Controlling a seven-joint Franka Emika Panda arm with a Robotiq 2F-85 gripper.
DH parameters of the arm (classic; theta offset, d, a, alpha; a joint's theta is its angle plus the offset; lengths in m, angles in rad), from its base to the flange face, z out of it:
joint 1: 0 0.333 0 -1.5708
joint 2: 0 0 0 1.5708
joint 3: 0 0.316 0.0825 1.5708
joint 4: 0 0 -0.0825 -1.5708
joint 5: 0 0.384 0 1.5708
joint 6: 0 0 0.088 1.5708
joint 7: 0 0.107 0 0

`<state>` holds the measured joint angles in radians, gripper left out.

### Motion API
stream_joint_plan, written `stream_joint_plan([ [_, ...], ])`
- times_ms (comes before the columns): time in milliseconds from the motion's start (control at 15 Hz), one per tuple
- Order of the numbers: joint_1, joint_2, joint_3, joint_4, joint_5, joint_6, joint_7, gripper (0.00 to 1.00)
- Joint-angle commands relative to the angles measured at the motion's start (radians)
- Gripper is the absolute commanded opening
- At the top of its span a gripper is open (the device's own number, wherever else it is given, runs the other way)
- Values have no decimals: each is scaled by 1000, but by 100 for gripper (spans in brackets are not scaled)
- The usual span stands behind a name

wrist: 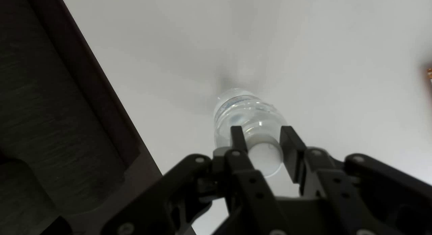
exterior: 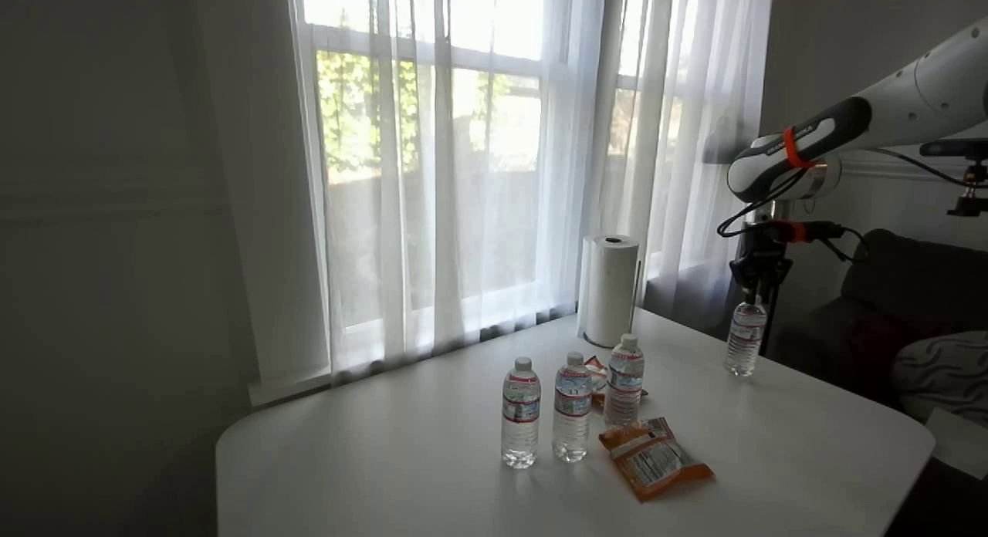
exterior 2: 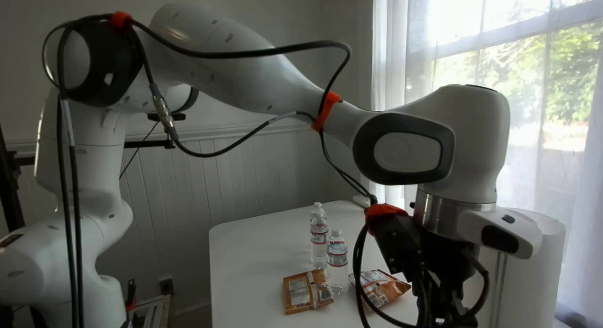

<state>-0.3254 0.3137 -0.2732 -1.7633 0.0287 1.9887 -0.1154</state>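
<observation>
1 white table (exterior: 370, 467), sheer-curtained window (exterior: 494, 128), panelled wall (exterior 2: 235, 182), dark couch (exterior: 918, 278); tool (wrist: 263, 137) mostly closed, gripping water bottle (exterior: 745, 342) by cap (wrist: 265, 159)

Print (exterior: 747, 327) on held bottle (exterior: 745, 342) illegible, rear packet (exterior: 597, 376) half hidden behind bottles (exterior: 624, 381) in an exterior view

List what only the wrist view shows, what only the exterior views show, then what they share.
Only the wrist view shows the round top of the white cap, seen from above between the fingers of the tool.

Only the exterior views show sheer curtains, the paper towel roll, three more bottles and the robot arm.

Shared: the table, the tool and, in an exterior view, the bottle under it. An orange sliver at the wrist view's edge may be one of the two packets; too little shows.
</observation>
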Motion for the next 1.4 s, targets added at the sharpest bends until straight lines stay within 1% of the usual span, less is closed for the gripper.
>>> stream_joint_plan([
  [0,-29,44,12,80,30,-43,-30,8],
  [67,-30,52,13,88,30,-45,-28,8],
  [200,-31,62,14,97,29,-41,-16,57],
  [267,-33,65,16,101,32,-45,-19,57],
  [333,-33,66,16,108,30,-46,-16,62],
  [667,-30,50,17,132,32,-64,-7,96],
  [733,-26,42,17,129,28,-67,3,100],
  [1133,20,-44,42,54,15,-78,36,100],
  [1333,53,-89,62,-6,10,-79,43,100],
])
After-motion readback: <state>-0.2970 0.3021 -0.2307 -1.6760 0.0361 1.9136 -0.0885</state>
